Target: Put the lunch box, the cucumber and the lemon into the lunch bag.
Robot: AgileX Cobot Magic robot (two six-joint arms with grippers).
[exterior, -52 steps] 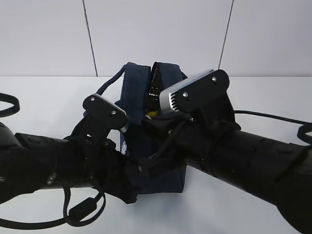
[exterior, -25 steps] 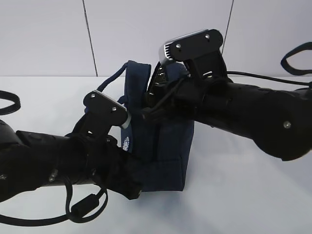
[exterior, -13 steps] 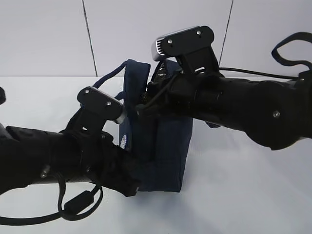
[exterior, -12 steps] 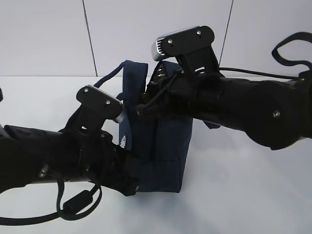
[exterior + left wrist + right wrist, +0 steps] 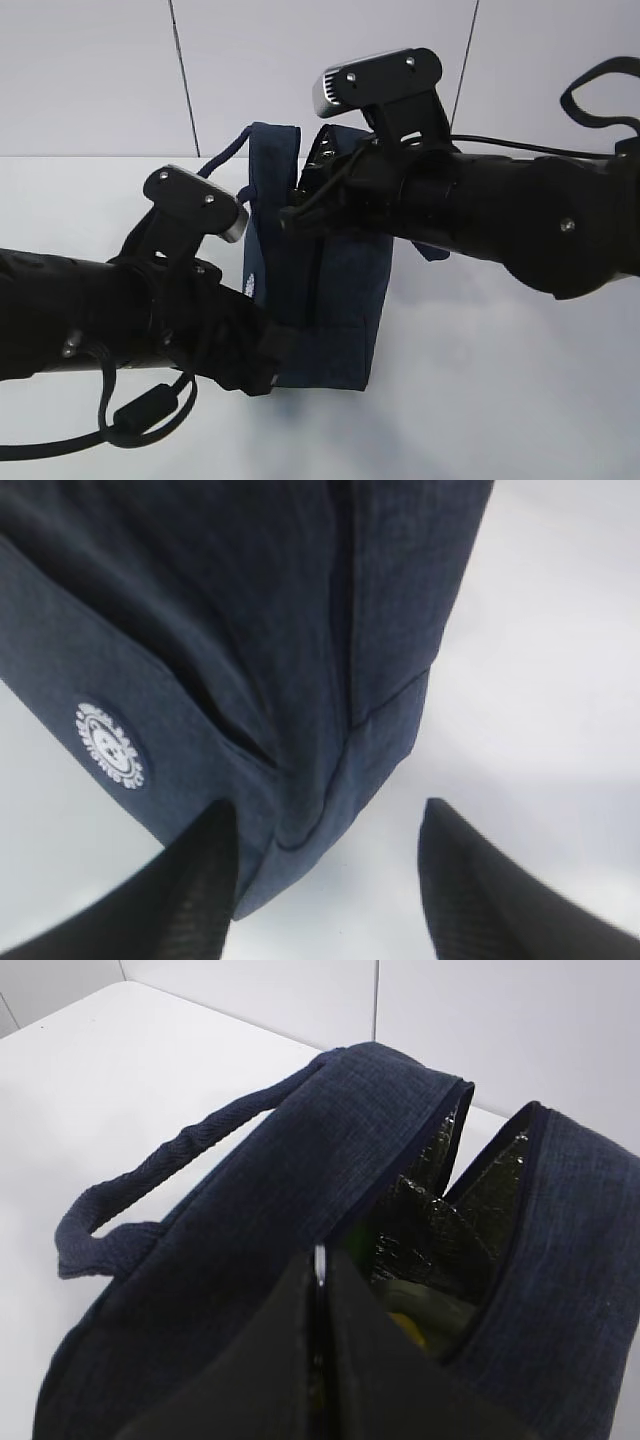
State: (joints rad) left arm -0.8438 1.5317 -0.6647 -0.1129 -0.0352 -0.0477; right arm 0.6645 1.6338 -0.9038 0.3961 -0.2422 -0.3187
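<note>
- since the lunch bag stands upright on the white worktop with its top parted, both arms crowd it, seemingly to steady and tend the mouth.
- left gripper: jaws spread apart, straddling the bag's lower corner without pinching it; fabric sits just beside the left finger, nothing held.
- right gripper: fingers pressed together, with a thin pale sliver between the tips, possibly the zipper pull; cannot tell for sure. it sits at the near end of the bag's mouth, likely working the opening.
- bag look: boxy dark navy cloth, a loop handle flopped to one side, small round white badge low on one face, dark crinkled foil lining showing in the gap.
- inside the gap, a glimpse of yellow, probably the lemon, with something greenish beside it; too hidden to name.
- lunch box and cucumber not seen anywhere on the worktop; judged to be already inside.
</note>
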